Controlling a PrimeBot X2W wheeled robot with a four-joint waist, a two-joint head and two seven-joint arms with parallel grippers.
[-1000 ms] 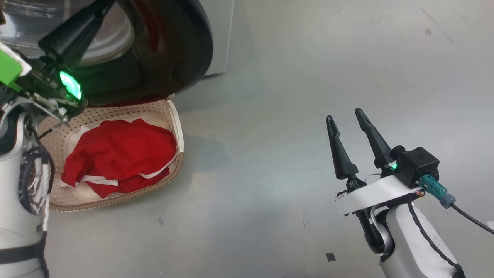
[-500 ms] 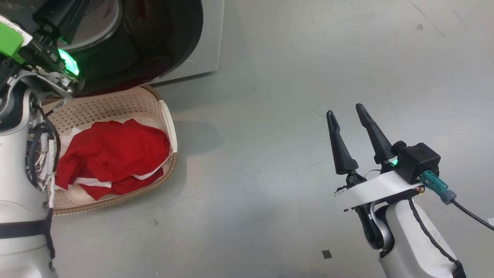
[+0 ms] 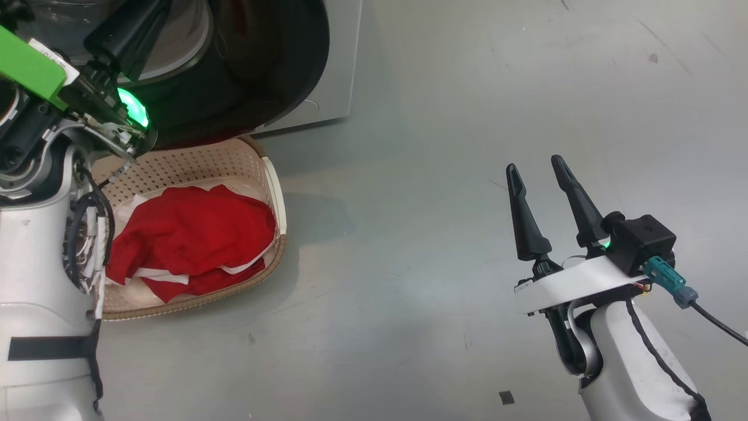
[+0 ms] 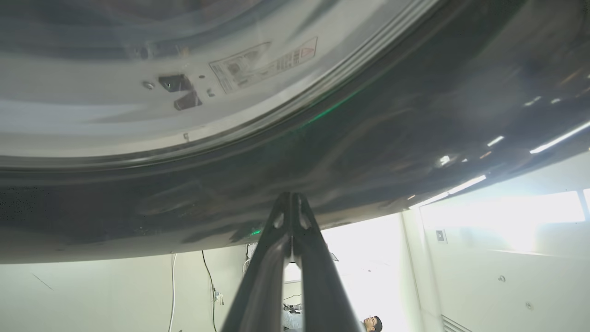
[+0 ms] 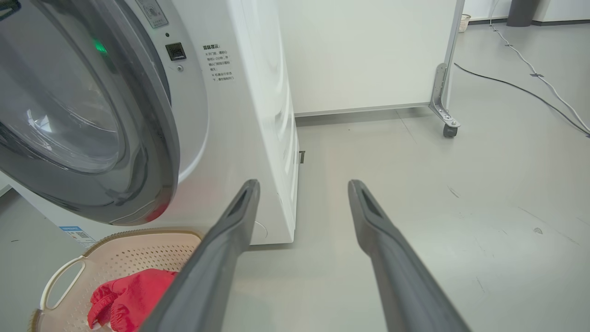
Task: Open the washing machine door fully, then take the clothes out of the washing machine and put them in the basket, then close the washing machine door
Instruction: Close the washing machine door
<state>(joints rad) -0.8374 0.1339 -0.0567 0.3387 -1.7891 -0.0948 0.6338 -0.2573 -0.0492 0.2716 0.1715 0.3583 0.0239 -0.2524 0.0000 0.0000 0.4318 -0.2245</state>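
Note:
The washing machine door point(image 3: 257, 76), with its glossy black rim, stands partly swung out from the white washing machine point(image 5: 258, 115) above the basket's back edge. My left gripper point(image 4: 290, 199) is shut, its tip at the door's black rim point(image 4: 368, 152), and nothing is held. In the head view the left gripper point(image 3: 153, 11) reaches up at the top left. The cream basket point(image 3: 198, 169) sits on the floor below the door, with the red clothes point(image 3: 193, 234) piled inside. My right gripper point(image 3: 534, 165) hangs open over bare floor, far right of the basket.
The right wrist view shows the door glass point(image 5: 69, 115), basket point(image 5: 138, 240), clothes point(image 5: 133, 295), a white panel on a caster point(image 5: 445, 124) and floor cables point(image 5: 530, 87). A person point(image 4: 371, 323) shows low in the left wrist view.
The head camera has shifted. The door's rim covers less of the basket's back than before, with my shut left gripper still at it. The right gripper stays open.

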